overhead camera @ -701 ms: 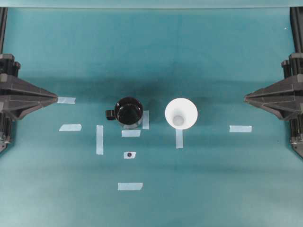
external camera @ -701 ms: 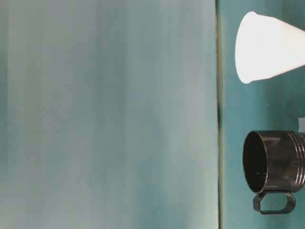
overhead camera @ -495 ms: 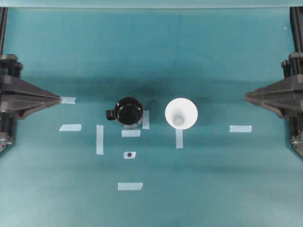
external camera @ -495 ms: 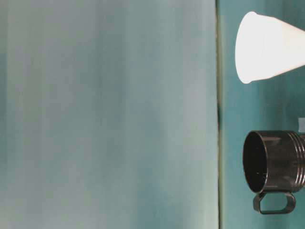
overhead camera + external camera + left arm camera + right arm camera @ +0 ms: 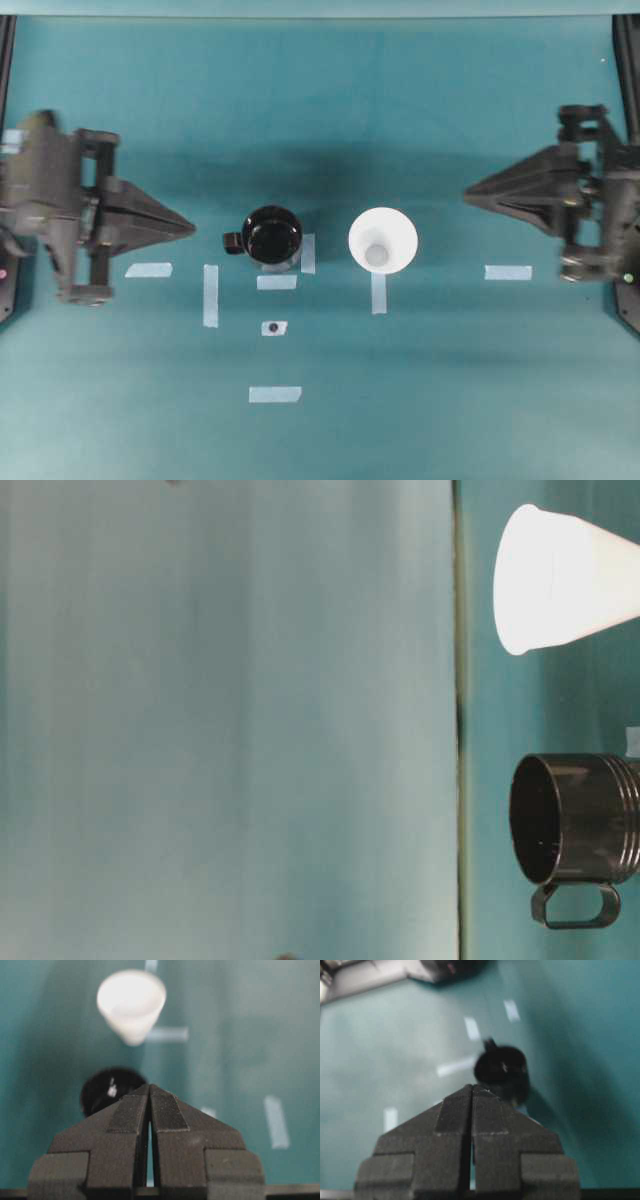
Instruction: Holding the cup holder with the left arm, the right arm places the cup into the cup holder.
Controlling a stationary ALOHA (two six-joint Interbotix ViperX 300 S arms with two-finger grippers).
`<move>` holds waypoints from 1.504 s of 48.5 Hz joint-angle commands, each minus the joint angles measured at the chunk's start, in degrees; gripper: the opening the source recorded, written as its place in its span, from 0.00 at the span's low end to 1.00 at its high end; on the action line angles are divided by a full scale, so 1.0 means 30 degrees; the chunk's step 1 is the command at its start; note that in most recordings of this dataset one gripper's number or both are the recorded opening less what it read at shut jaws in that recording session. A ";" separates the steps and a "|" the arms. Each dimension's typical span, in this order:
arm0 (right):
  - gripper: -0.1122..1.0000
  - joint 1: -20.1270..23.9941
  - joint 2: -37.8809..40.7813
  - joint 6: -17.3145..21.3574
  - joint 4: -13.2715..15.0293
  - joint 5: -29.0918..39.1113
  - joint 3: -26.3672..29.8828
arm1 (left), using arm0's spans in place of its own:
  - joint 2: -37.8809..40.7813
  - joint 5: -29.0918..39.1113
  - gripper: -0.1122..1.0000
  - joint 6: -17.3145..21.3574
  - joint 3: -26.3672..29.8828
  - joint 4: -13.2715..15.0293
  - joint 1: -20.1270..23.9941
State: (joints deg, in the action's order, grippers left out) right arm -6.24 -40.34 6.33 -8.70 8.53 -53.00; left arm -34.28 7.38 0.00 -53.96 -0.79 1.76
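Both grippers were pinched shut on nothing: in the left wrist view the left gripper [image 5: 150, 1091] filled the bottom of the frame with its pads pressed together, and the right gripper [image 5: 471, 1091] looked the same in its own view. Just beyond the left fingertips, at centre-left of that frame, sat the cup holder [image 5: 111, 1091], blurred and partly hidden, and farther off near the top stood the cup [image 5: 131, 1002] on its small base. From overhead, the cup holder [image 5: 272, 236] stood left of centre with its stub handle toward the left gripper [image 5: 188, 228], the cup [image 5: 383, 240] just right of centre and apart from it, and the right gripper [image 5: 470, 190] well clear at the right. Strips of pale tape [image 5: 277, 282] dotted the teal table [image 5: 320, 100]. Neither object was yet touched. The likely trouble was that closed jaws arriving unopened would shove the light cup over, or nudge the holder off its marks.
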 commanded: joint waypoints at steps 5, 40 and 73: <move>0.11 -0.0498 0.4482 0.0088 0.0029 0.2314 0.2256 | 0.1758 0.2285 0.13 0.0059 0.1553 -0.0088 0.0322; 0.11 -0.0674 1.1191 0.0029 0.2256 0.9287 0.6885 | 0.6650 0.6240 0.13 0.1611 0.4600 -0.0146 0.0469; 0.14 -0.0762 1.1514 0.0029 0.2402 0.9990 0.7676 | 0.6475 0.7207 0.13 0.3809 0.4922 -0.0176 0.0850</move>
State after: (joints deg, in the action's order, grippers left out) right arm -8.26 -4.48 6.33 -1.58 38.76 -31.64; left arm -13.80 29.18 11.25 -40.61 -1.14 4.22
